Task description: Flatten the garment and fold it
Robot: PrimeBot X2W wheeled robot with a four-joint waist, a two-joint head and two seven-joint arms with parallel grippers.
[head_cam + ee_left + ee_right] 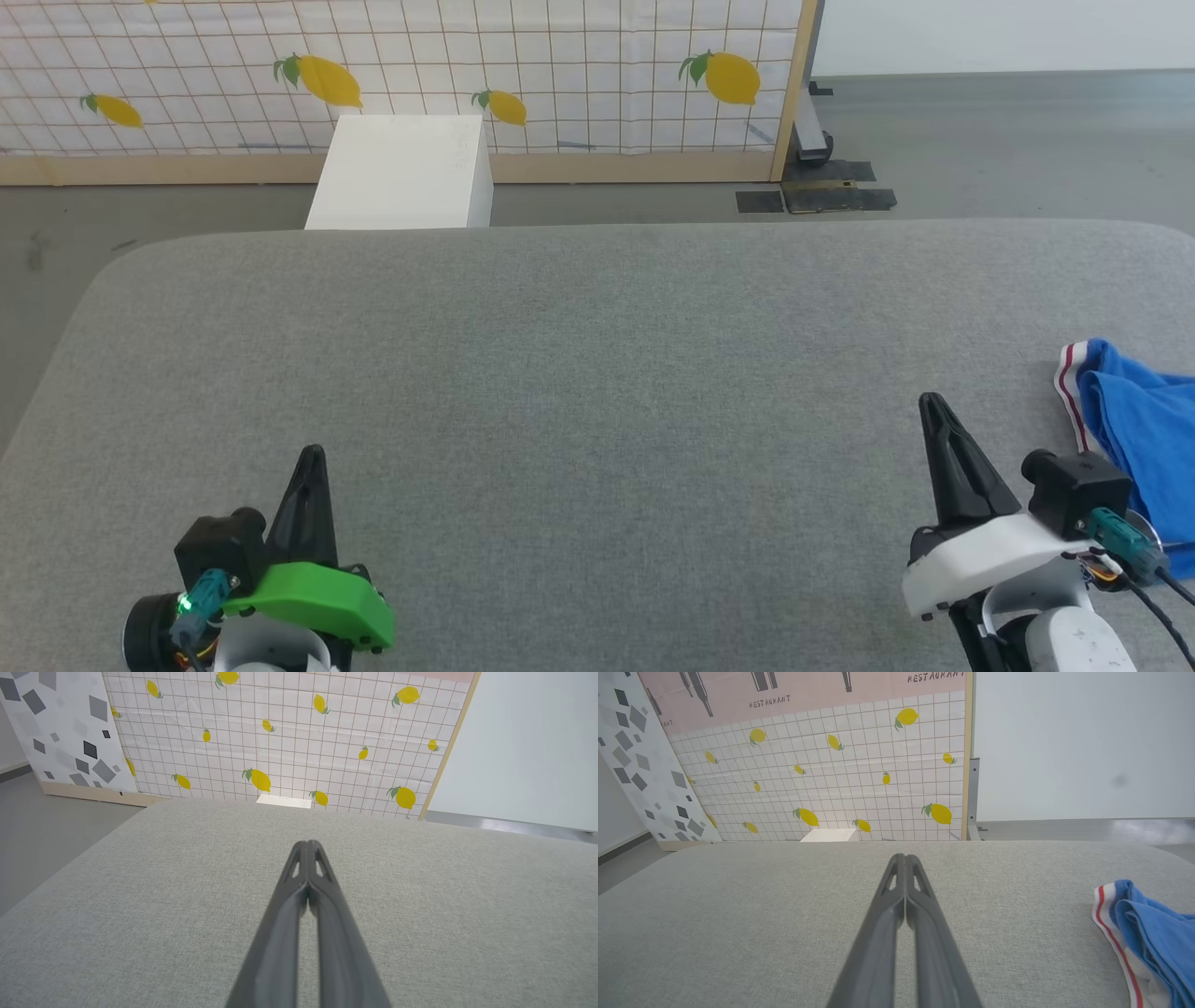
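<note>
The garment is a crumpled royal-blue shirt with a red-and-white striped trim, lying at the right edge of the grey padded table; most of it runs out of the head view. In the right wrist view the garment lies at the lower right, apart from the fingers. My right gripper hovers just left of it, shut and holding nothing, as the right wrist view of this gripper confirms. My left gripper sits at the lower left, far from the shirt, also shut and empty.
A white box stands on the floor beyond the table's far edge. Behind it runs a lemon-patterned panel with a wooden frame. Grey floor lies at the far right, with dark plates at the panel's foot.
</note>
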